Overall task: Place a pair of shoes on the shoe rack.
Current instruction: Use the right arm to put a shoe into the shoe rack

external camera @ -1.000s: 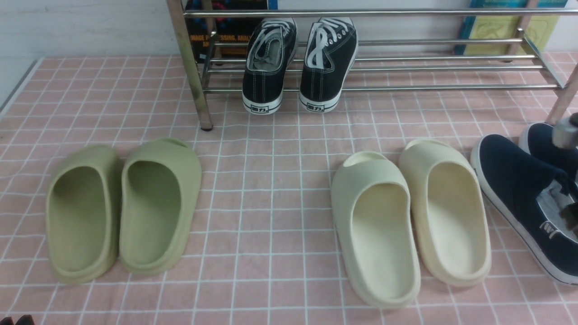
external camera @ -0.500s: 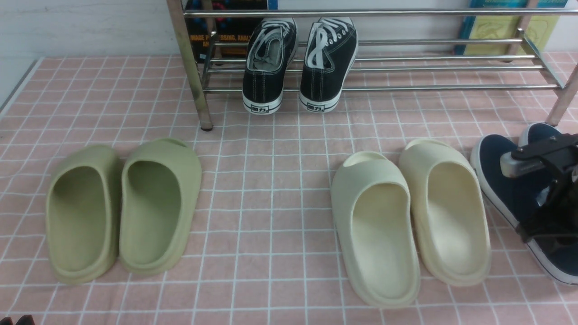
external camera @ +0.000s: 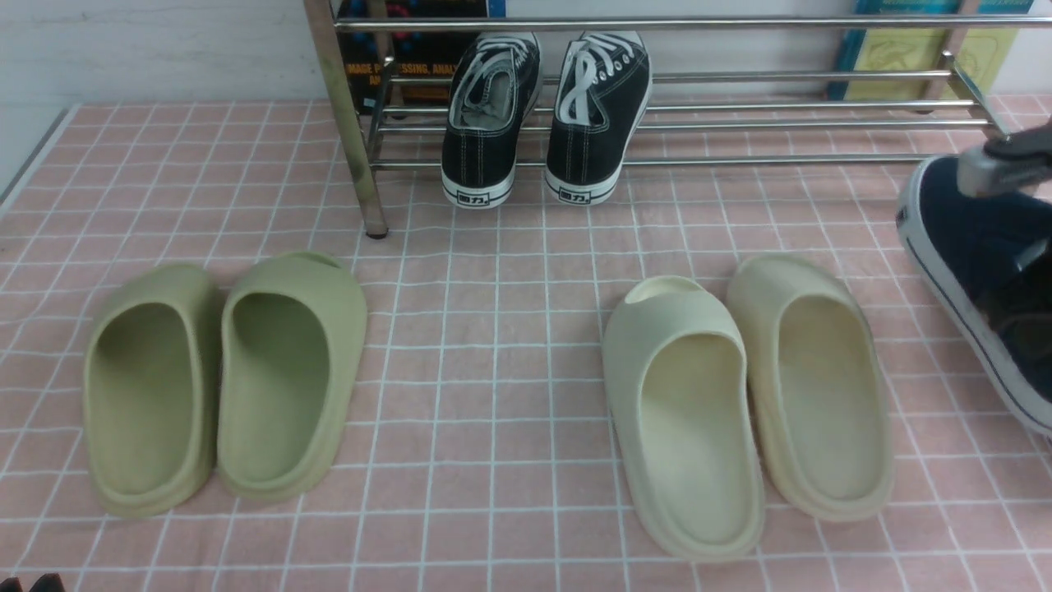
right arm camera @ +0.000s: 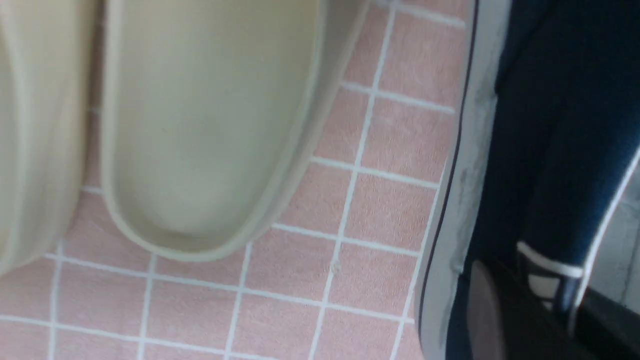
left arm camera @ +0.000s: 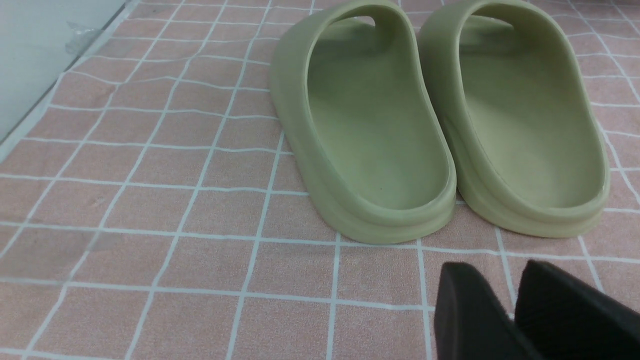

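Right end effector: at the right edge of the front view; the end effector (right arm camera: 532, 295) is nearly closed, with the upper edge of a navy sneaker (external camera: 945, 205) pinched between its fingertips;
Held sneaker: navy canvas with a white sole and light grey lining; raised above the desk (external camera: 493, 362), beside the cream slides and in front of the rack's right end; partly cut off by the front view's edge, its far end pointing toward the rack;
Second navy sneaker: cannot tell where it lies;
Left end effector: the tips of the left end effector (left arm camera: 500, 265) stand slightly apart, a narrow gap between them; near the olive slides, holding nothing;
Shoe rack: shiny steel bars on upright legs form the shoe rack (external camera: 740, 23); it stands at the back, its lower tier carrying black lace-up sneakers (external camera: 582, 148) side by side, heels toward the camera, white laces showing;
Olive slides: a pair of olive slides (external camera: 148, 395) rests on the left part of the desk, side by side, openings up;
Cream slides: a pair of cream slides (external camera: 699, 427) sits right of centre, close together, openings up;
Desk covering: pink with pale grid lines;
Behind the rack: a dark book (external camera: 353, 49) toward the left, a green-and-blue book (external camera: 892, 53) toward the right; both stand upright
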Robot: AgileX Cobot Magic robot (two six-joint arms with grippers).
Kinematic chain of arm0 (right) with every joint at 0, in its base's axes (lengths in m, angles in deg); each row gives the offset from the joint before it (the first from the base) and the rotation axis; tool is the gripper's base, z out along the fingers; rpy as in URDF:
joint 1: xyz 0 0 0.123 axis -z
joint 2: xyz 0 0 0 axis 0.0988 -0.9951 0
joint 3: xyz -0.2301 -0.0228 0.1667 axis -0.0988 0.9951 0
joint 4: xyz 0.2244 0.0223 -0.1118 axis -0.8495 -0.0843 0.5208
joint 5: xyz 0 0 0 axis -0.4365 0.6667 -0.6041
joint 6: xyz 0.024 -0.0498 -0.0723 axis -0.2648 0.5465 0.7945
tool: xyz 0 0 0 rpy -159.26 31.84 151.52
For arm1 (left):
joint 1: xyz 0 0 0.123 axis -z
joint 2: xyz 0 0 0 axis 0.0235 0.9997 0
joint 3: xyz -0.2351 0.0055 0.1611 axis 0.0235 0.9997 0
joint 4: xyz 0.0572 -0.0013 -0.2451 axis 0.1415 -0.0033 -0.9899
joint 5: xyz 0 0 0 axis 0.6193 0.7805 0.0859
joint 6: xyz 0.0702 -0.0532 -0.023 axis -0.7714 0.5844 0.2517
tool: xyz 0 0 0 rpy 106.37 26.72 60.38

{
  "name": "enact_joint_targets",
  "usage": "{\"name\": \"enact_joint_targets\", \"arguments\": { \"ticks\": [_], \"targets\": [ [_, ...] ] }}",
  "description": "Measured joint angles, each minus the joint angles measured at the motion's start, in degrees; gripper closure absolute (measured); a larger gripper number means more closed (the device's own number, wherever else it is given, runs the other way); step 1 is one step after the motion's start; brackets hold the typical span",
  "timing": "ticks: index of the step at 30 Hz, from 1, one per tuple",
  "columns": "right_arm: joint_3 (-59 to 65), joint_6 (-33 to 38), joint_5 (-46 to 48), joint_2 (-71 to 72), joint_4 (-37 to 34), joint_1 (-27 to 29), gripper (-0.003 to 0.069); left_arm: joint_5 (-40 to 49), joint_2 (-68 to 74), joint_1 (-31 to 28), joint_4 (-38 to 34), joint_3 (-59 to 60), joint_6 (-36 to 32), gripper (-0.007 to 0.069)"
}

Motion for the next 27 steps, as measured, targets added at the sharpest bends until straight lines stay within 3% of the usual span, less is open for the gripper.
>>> {"name": "enact_joint_targets", "arguments": {
  "ticks": [5,18,27],
  "targets": [
    [-5.2,1.1,2.0,-1.6,-2.5,0.0,0.063,0.0,0.0,0.0,0.0,0.0,0.0,0.0426],
    [-27.9,1.8,5.3,-21.5,-2.8,0.0,0.063,0.0,0.0,0.0,0.0,0.0,0.0,0.0423],
    [-52.5,2.4,7.0,-38.2,-2.8,0.0,0.063,0.0,0.0,0.0,0.0,0.0,0.0,0.0417]
  ]
}}
